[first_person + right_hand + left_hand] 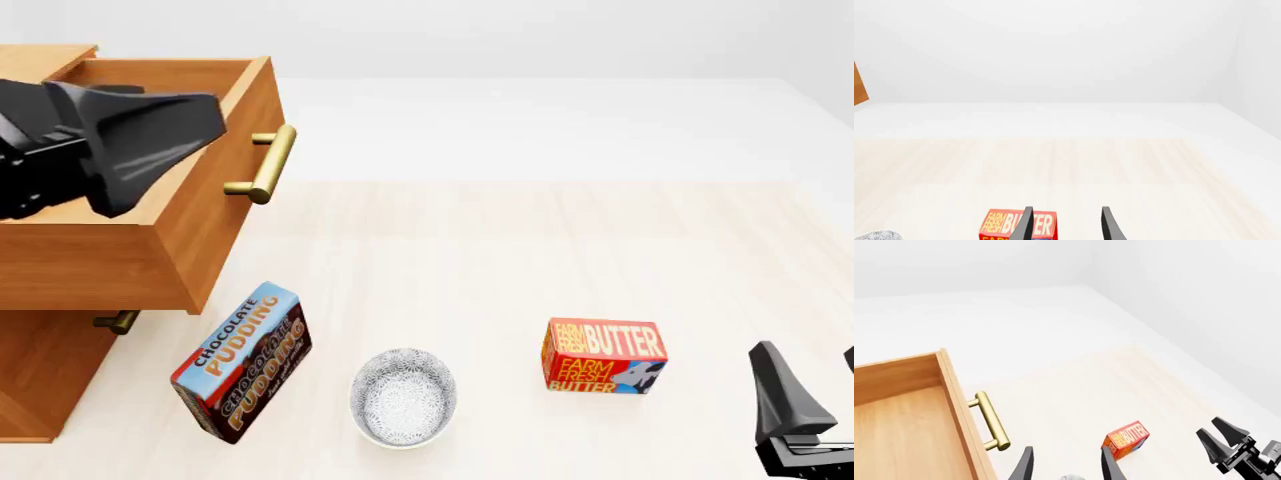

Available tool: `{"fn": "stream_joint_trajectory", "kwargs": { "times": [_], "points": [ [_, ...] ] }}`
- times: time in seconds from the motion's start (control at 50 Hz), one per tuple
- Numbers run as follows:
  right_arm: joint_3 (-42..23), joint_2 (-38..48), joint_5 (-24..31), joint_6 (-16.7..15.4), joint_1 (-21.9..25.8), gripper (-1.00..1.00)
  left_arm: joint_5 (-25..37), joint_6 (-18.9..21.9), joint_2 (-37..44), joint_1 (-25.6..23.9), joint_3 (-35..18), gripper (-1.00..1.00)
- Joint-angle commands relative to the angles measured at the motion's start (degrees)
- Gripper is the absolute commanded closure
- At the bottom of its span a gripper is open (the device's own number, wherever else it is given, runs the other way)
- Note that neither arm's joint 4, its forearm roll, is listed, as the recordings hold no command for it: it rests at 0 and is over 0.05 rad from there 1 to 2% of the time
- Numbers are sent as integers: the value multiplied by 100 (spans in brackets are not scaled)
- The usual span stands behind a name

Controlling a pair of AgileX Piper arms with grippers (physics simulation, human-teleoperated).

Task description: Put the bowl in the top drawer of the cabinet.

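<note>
Only the front view shows the pudding box [243, 364] (tilted).

Front overhead, wrists low, sharing butter box [603, 357]

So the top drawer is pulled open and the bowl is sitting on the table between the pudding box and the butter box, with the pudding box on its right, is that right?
Not quite. The top drawer is open and the bowl sits on the table between the two boxes, but the front view shows the pudding box on its left; the butter box is on its right.
</note>
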Motion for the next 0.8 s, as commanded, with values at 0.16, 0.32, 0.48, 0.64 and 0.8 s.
{"fn": "stream_joint_trajectory", "kwargs": {
  "times": [0.16,0.32,0.48,0.64,0.8],
  "points": [
    [0,1,0,0,0,-100,-65,-82,-56,-382,263,-100],
    [0,-1,0,1,0,-100,-147,-153,-7,-495,408,-100],
    [0,1,0,-2,1,-100,-302,-260,90,-589,622,-100],
    [0,-1,0,0,0,-100,-441,-372,195,-681,780,-100],
    [0,0,0,0,0,-100,-534,-459,281,-750,825,-100]
  ]
}}
